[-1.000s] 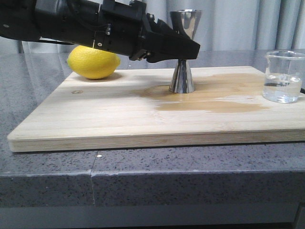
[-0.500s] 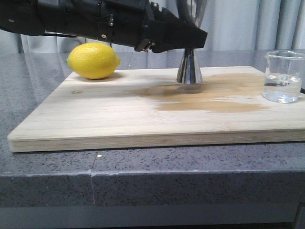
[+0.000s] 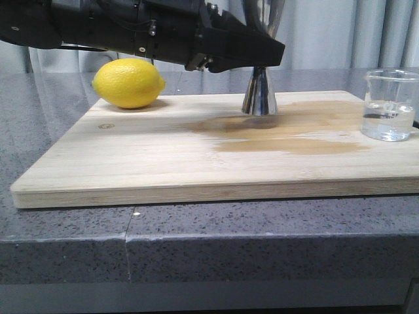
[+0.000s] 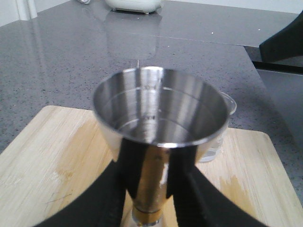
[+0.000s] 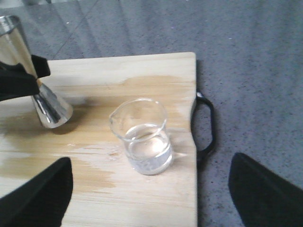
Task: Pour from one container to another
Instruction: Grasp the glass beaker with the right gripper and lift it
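While wet stains darken the wooden board [image 3: 163, 163], grey speckled countertop [image 3: 196, 242] lies beneath.

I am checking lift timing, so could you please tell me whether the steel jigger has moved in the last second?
Yes. The jigger, held by the left gripper, has risen and shifted slightly right against the stained cutting board.

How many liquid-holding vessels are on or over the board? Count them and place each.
2. The clear beaker stands at the board's right edge; the steel jigger, clamped in the left gripper, hangs over the board's rear middle.

Low front view (wrist close-ups)
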`<act>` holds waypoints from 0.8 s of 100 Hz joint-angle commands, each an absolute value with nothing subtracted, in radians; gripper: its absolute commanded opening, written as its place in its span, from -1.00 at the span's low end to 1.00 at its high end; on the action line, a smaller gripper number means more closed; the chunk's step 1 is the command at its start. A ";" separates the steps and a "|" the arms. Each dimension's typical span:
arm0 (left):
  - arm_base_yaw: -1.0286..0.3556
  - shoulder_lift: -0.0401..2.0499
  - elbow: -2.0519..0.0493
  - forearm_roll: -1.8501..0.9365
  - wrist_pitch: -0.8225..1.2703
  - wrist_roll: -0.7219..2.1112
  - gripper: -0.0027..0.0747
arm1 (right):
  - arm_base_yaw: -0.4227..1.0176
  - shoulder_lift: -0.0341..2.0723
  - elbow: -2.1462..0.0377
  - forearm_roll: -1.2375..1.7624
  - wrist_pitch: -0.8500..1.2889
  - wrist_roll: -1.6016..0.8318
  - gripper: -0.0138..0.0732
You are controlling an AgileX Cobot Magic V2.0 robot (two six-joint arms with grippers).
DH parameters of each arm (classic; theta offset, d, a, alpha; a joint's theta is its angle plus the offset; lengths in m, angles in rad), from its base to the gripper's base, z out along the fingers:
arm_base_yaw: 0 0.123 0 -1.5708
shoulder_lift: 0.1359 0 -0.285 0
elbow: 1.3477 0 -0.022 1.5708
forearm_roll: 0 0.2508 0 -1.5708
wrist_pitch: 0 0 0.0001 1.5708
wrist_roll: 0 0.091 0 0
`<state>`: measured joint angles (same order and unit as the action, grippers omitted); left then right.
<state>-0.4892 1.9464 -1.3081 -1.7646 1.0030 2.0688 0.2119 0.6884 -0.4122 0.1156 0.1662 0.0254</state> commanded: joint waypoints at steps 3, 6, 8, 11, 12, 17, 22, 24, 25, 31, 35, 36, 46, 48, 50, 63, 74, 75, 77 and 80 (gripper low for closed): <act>-0.496 1.895 -1.339 -1.841 1.068 2.060 -0.42 | 0.241 0.720 -0.384 0.120 -0.062 0.013 0.70; -0.496 1.895 -1.339 -1.841 1.068 2.060 -0.42 | 0.248 0.730 -0.366 0.120 -0.105 0.013 0.70; -0.496 1.895 -1.339 -1.841 1.068 2.060 -0.42 | 0.252 0.740 -0.353 0.120 -0.137 0.013 0.70; -0.496 1.895 -1.339 -1.841 1.068 2.060 -0.42 | 0.258 0.752 -0.334 0.120 -0.181 0.013 0.70; -0.496 1.895 -1.339 -1.841 1.068 2.060 -0.42 | 0.260 0.759 -0.324 0.120 -0.204 0.013 0.70; -0.496 1.895 -1.339 -1.841 1.068 2.060 -0.42 | 0.270 0.785 -0.288 0.110 -0.289 0.013 0.70; -0.496 1.895 -1.339 -1.841 1.066 2.060 -0.42 | 0.272 0.814 -0.254 0.103 -0.383 0.013 0.70; -0.496 1.895 -1.339 -1.841 1.066 2.060 -0.42 | 0.272 0.827 -0.241 0.101 -0.422 0.013 0.70; -0.496 1.895 -1.339 -1.841 1.066 2.060 -0.42 | 0.272 0.832 -0.237 0.101 -0.435 0.013 0.70; -0.496 1.895 -1.339 -1.841 1.066 2.060 -0.42 | 0.272 0.876 -0.208 0.097 -0.539 0.013 0.70; -0.496 1.895 -1.339 -1.841 1.066 2.060 -0.42 | 0.272 0.910 -0.200 0.097 -0.593 0.013 0.70; -0.496 1.895 -1.339 -1.841 1.066 2.060 -0.42 | 0.272 0.916 -0.201 0.097 -0.599 0.013 0.70; -0.496 1.895 -1.339 -1.841 1.064 2.060 -0.42 | 0.280 1.006 -0.201 0.078 -0.699 0.015 0.70; -0.496 1.895 -1.339 -1.841 1.064 2.060 -0.42 | 0.280 1.019 -0.201 0.074 -0.713 0.015 0.70; -0.496 1.895 -1.339 -1.841 1.064 2.060 -0.42 | 0.280 1.039 -0.201 0.069 -0.736 0.015 0.70; -0.496 1.895 -1.339 -1.841 1.062 2.060 -0.42 | 0.280 1.167 -0.201 0.031 -0.903 0.015 0.70; -0.496 1.895 -1.339 -1.841 1.062 2.060 -0.42 | 0.280 1.262 -0.201 0.026 -1.031 0.015 0.70; -0.496 1.895 -1.339 -1.841 1.062 2.060 -0.42 | 0.280 1.273 -0.201 0.026 -1.043 0.015 0.70; -0.496 1.895 -1.339 -1.841 1.062 2.060 -0.42 | 0.280 1.290 -0.201 0.026 -1.061 0.015 0.70; -0.496 1.895 -1.339 -1.841 1.062 2.060 -0.42 | 0.280 1.311 -0.204 0.026 -1.083 0.015 0.70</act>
